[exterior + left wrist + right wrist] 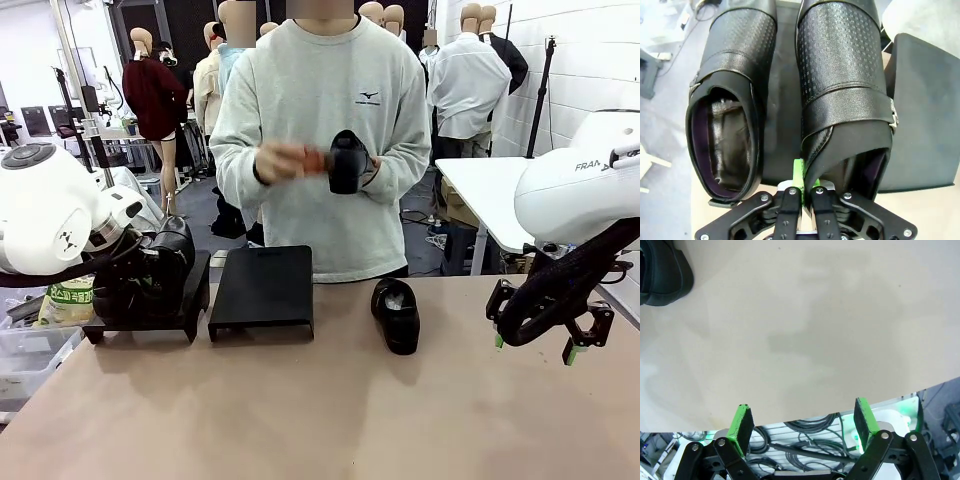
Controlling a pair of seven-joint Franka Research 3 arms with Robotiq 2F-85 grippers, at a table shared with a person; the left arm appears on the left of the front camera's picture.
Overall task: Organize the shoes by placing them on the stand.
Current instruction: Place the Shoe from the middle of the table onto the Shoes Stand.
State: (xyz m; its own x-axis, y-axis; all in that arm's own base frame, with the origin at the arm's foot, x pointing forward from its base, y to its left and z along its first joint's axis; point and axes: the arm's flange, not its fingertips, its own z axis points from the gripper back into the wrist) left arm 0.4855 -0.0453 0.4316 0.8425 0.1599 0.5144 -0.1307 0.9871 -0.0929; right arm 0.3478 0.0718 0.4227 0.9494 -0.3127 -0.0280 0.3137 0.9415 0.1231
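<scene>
Shoes (730, 75) are sitting as a pair on the left stand (150, 322), where the left gripper (804, 175) is pinching one shoe's heel collar, its arm blocking much of that stand from the front. At 3 o'clock of it a second stand (262, 290) is standing, then a loose shoe (396, 316) is lying on the table (300, 420). At 12 o'clock one of the person's hands (278, 162) is gripping another shoe (348, 160), the other brushing it. At 3 o'clock the right gripper (802, 407) is hovering, fingers spread, its arm (570, 190) showing "FRA".

Robotics lab: cable bundles (810, 442) run below the table (815, 315) edge just under the right gripper (802, 410); white workbench (485, 195) and stand pole (543, 95) beyond it.
</scene>
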